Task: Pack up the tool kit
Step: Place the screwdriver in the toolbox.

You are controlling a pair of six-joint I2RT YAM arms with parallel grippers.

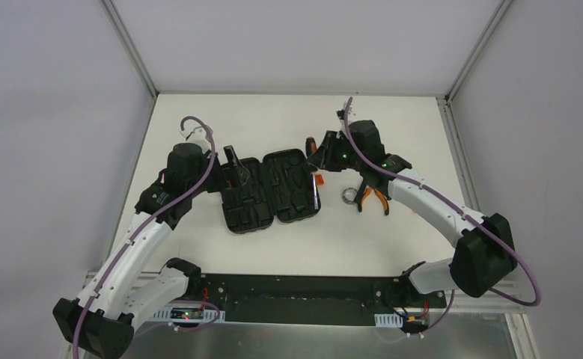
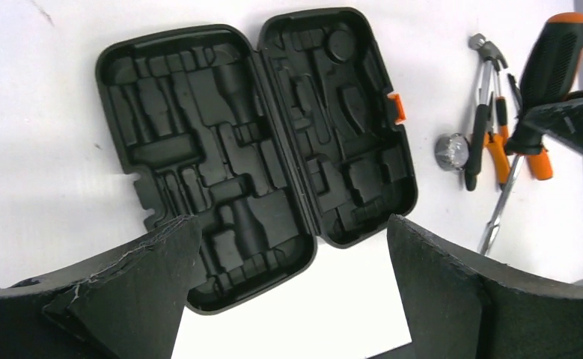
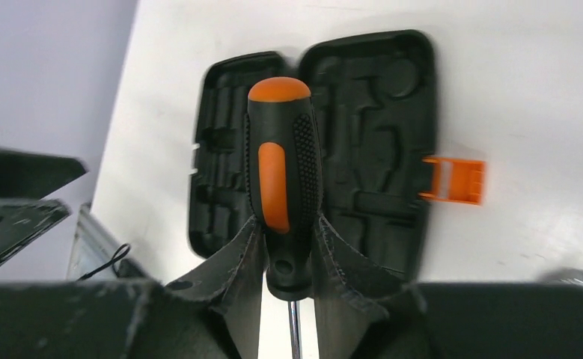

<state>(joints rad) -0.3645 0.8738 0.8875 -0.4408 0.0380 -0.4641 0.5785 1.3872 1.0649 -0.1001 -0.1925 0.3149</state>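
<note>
The black tool case point(image 1: 269, 191) lies open and flat, its moulded slots point(image 2: 221, 149) bare and its orange latch point(image 2: 397, 107) on the right half. My right gripper point(image 1: 319, 153) is shut on the black-and-orange handle of a screwdriver point(image 3: 284, 172), which it holds above the table just right of the case point(image 3: 378, 134); the steel shaft runs back between the fingers point(image 3: 236, 258). My left gripper point(image 2: 288, 292) hovers open at the case's left end point(image 1: 232, 161) with nothing between its fingers point(image 2: 146, 284). Pliers point(image 1: 370, 196) and a hammer point(image 2: 486, 52) lie on the table right of the case.
A small round silver piece point(image 2: 450, 149) sits beside the loose tools point(image 1: 346, 196). The white table is walled by grey panels at the back and both sides. The right forearm point(image 1: 430, 198) crosses above the loose tools.
</note>
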